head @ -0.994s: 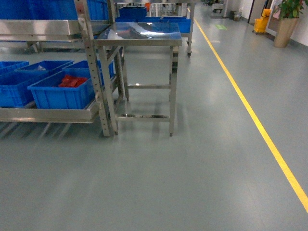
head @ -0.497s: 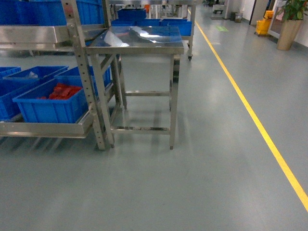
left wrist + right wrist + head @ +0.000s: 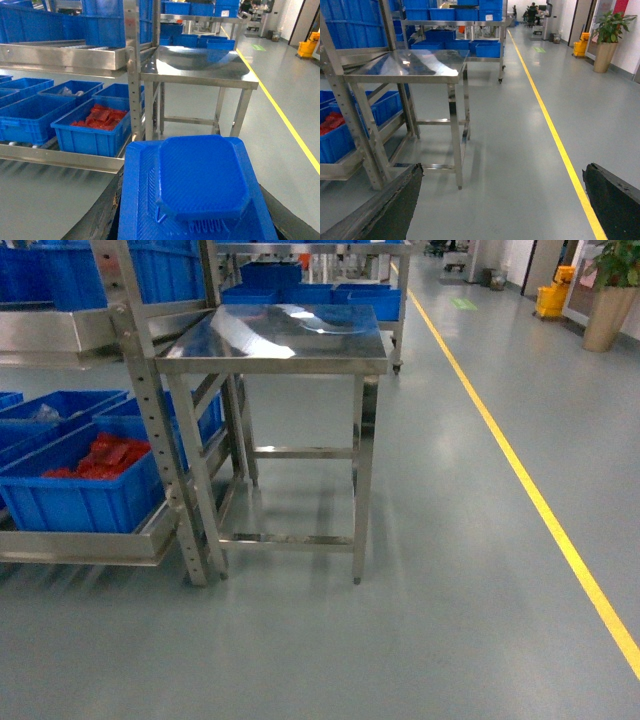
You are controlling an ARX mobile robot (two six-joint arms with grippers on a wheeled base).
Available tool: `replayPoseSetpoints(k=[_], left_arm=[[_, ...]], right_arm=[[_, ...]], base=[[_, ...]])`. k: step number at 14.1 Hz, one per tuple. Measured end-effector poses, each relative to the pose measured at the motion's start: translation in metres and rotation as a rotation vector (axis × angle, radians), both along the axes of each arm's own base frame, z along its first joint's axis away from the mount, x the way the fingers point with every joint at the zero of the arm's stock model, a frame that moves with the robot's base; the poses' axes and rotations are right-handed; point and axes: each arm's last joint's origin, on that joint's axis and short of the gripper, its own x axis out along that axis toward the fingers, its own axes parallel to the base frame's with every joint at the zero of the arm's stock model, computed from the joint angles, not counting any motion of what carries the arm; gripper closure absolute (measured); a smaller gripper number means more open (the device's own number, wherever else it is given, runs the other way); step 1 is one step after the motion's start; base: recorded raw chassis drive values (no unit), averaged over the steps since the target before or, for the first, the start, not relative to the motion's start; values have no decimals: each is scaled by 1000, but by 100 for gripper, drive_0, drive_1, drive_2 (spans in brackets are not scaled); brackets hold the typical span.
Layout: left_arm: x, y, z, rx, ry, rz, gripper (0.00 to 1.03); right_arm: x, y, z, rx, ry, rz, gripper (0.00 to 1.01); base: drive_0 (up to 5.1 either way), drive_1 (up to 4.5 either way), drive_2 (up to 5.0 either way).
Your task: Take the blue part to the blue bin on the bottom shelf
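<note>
In the left wrist view the blue part (image 3: 200, 190), a flat ribbed plastic piece with a raised octagonal centre, fills the lower frame. My left gripper (image 3: 195, 220) is shut on it, with a black finger showing on each side. The bottom shelf (image 3: 60, 157) lies ahead to the left and carries several blue bins. One bin (image 3: 95, 127) holds red parts, and another (image 3: 27, 117) beside it looks empty. In the head view the bottom shelf (image 3: 80, 545) and the bin with red parts (image 3: 85, 485) sit at the left edge. My right gripper (image 3: 502, 200) is open over bare floor. Neither gripper shows in the head view.
A small steel table (image 3: 275, 335) stands right of the rack's perforated upright (image 3: 150, 420). An upper rack tier (image 3: 60, 52) overhangs the bins. A yellow floor line (image 3: 530, 500) runs along the right. A potted plant (image 3: 610, 300) and a yellow mop bucket (image 3: 548, 295) stand far right.
In the head view the rack, bins and steel table have grown larger and slid left and down, so the base has rolled closer to them.
</note>
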Motion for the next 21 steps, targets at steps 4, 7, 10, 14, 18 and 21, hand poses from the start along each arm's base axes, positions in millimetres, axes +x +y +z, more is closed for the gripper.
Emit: replayPoseSetpoints(k=[4, 7, 10, 14, 18, 21], left_arm=[[0, 0, 0, -1, -1, 0, 60], [0, 0, 0, 0, 0, 0, 60], [0, 0, 0, 2, 3, 0, 60], [0, 0, 0, 0, 0, 0, 60], [0, 0, 0, 1, 1, 0, 60], [0, 0, 0, 0, 1, 2, 60]], right_arm=[[0, 0, 0, 0, 0, 0, 3], [0, 0, 0, 0, 3, 0, 3], [0, 0, 0, 0, 1, 0, 3], [0, 0, 0, 0, 0, 0, 3], [0, 0, 0, 0, -2, 0, 3], [0, 0, 0, 0, 0, 0, 3]], base=[[-6, 397, -409], [-10, 393, -413], [0, 404, -403], [15, 418, -388], [6, 409, -397], [0, 404, -404]])
